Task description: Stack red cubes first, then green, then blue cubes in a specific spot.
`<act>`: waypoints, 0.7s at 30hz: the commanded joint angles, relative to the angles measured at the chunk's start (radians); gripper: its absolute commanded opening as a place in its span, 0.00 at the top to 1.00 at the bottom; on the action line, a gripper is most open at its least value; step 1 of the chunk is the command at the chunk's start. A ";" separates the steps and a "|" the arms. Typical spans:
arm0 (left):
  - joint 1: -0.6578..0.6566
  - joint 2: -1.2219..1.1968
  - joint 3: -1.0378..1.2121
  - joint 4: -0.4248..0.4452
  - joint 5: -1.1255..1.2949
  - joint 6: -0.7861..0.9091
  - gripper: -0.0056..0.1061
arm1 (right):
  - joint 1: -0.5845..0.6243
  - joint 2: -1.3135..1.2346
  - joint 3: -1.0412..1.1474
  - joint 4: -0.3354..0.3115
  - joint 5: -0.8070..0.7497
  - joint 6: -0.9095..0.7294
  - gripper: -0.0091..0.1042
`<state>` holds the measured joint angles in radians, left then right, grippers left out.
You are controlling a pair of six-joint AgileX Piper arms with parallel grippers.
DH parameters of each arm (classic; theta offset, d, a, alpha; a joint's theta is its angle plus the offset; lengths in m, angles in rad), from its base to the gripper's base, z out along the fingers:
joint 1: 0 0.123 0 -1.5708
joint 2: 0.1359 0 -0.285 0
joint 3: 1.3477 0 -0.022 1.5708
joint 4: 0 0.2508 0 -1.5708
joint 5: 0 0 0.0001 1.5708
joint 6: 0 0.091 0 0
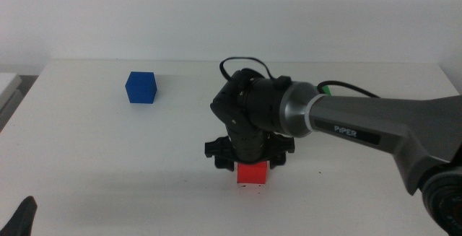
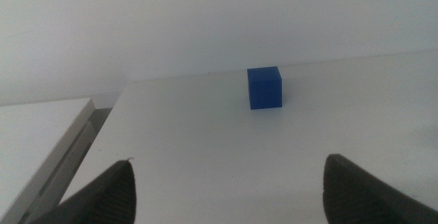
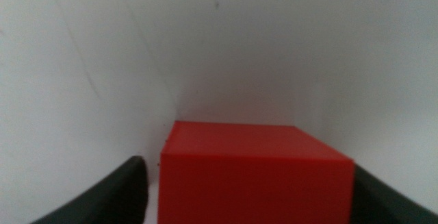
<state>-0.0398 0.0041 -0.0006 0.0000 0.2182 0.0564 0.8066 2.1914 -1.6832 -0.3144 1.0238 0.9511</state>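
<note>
The red cube (image 1: 253, 173) rests on the white tabletop at front centre. My right gripper (image 1: 251, 165) hangs straight over it, open. In the right wrist view the red cube (image 3: 254, 172) fills the space between the jaws, with a thin gap at one jaw. Tabletop with a tiny dark speck (image 3: 217, 5) and a faint scratch-like line (image 3: 75, 53) lies just beyond the cube. The blue cube (image 1: 141, 87) sits alone at the back left and also shows in the left wrist view (image 2: 264, 88). The green cube is hidden. My left gripper (image 1: 22, 218) waits open at the bottom left corner.
The right arm (image 1: 375, 124) reaches in from the right across the table's middle. A white ledge (image 2: 41, 138) borders the table's left edge. The table's back edge (image 1: 245, 63) meets a white wall.
</note>
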 commanded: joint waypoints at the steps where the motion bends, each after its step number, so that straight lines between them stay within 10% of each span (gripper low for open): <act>1: -0.002 -0.004 0.001 0.000 -0.013 -0.001 0.11 | -0.007 0.004 0.000 0.001 0.004 -0.001 0.27; 9: -0.002 -0.004 0.001 0.000 -0.013 -0.001 0.11 | 0.010 -0.233 0.000 -0.033 0.076 -0.114 0.10; 21: -0.002 -0.004 0.001 0.000 -0.013 -0.001 0.11 | -0.424 -0.206 -0.078 0.023 -0.058 -0.548 0.10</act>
<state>-0.0398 0.0034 -0.0006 0.0000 0.2182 0.0564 0.4163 1.9552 -1.7391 -0.3230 1.0096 0.4834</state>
